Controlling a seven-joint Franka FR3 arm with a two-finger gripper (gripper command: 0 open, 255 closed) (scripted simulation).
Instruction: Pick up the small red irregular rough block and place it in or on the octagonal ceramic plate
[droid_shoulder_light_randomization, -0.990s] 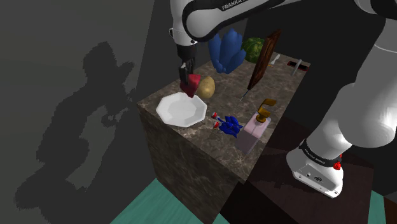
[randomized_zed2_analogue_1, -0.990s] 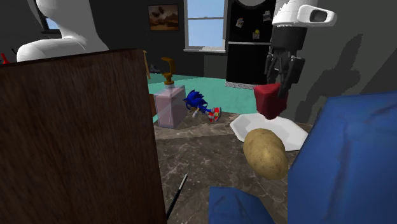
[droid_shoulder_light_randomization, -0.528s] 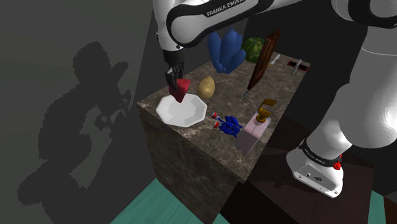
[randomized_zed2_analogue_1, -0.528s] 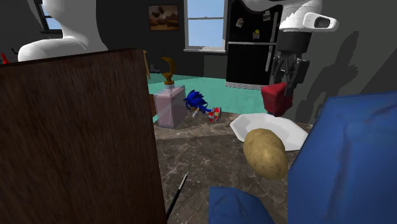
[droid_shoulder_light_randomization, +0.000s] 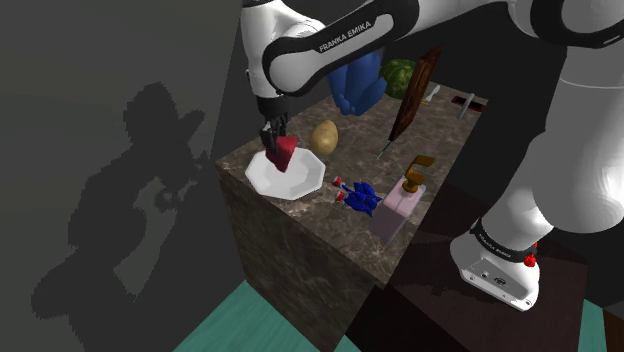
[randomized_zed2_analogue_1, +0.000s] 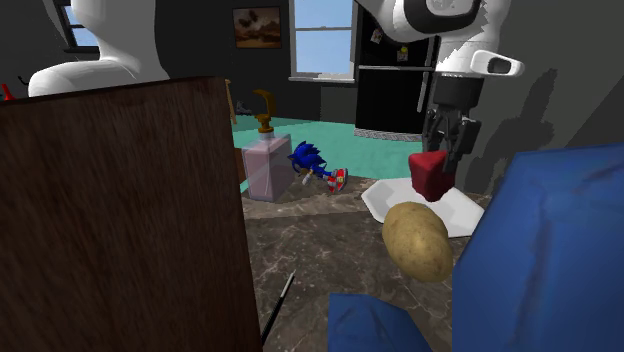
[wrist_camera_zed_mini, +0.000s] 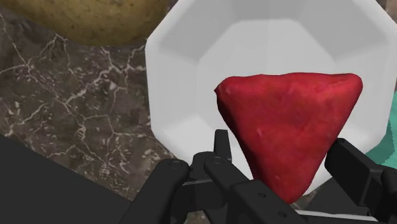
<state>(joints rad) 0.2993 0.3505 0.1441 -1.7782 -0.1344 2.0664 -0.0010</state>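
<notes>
Gripper is clamped on the red block, which hangs between the fingers right above the white eight-sided plate. The block looks close to the plate, but whether they touch is hard to tell. To place it well, lower straight until the block rests mid-plate, then part the fingers, staying off the potato just beside the gripper. Arm reaches over the counter corner, hand pointing down.

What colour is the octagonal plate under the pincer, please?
Plain white: the plate shows best in the wrist view, behind the red block.
</notes>
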